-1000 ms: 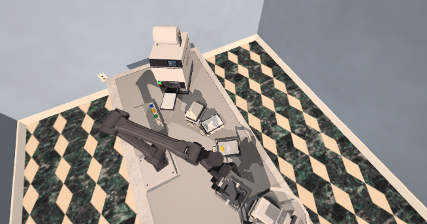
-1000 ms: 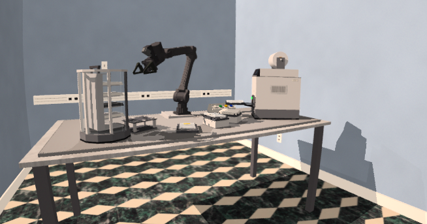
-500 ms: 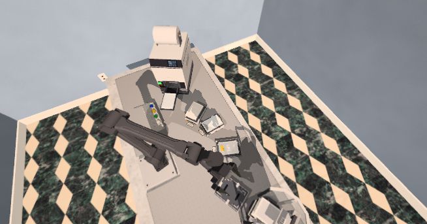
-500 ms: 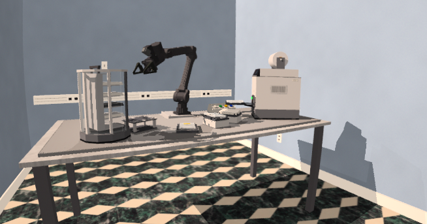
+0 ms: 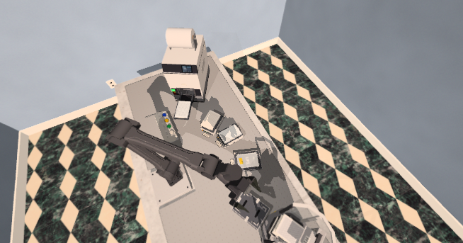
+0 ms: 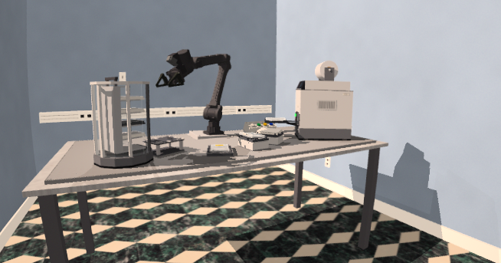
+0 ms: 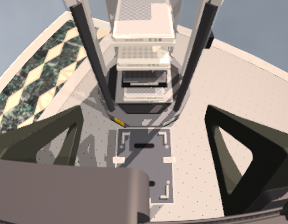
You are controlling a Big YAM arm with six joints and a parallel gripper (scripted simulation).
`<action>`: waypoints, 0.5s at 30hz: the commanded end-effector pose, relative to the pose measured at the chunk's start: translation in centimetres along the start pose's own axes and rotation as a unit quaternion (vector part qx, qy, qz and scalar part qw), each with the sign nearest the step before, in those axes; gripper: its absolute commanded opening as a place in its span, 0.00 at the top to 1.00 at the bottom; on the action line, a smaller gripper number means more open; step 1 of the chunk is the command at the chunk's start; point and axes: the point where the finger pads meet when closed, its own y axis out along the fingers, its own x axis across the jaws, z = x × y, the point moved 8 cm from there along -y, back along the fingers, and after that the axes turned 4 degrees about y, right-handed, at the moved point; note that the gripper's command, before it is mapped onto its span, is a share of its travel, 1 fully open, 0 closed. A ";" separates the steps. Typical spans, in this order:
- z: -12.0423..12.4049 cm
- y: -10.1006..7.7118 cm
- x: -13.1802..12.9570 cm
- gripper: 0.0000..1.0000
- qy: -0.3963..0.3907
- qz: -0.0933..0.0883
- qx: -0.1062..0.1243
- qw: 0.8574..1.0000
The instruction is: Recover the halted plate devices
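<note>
H1 is operator-flagged, so the wide, unloaded tool hovering near risks wrongly gripping its plates.

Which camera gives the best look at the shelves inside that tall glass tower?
The wrist view: it looks straight into the tower, showing stacked shelves with white plates. The exterior view shows the tower whole but side-on and small. The top view catches only its edge at the frame's bottom.
</note>
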 end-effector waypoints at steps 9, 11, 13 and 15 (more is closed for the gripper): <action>2.8 1.7 0.4 0.00 0.001 -0.004 -0.001 1.000; 3.2 2.0 0.4 0.00 0.001 -0.004 -0.001 1.000; 3.7 2.3 0.3 0.00 0.001 -0.004 -0.001 1.000; 3.7 2.3 0.3 0.00 0.001 -0.004 -0.001 1.000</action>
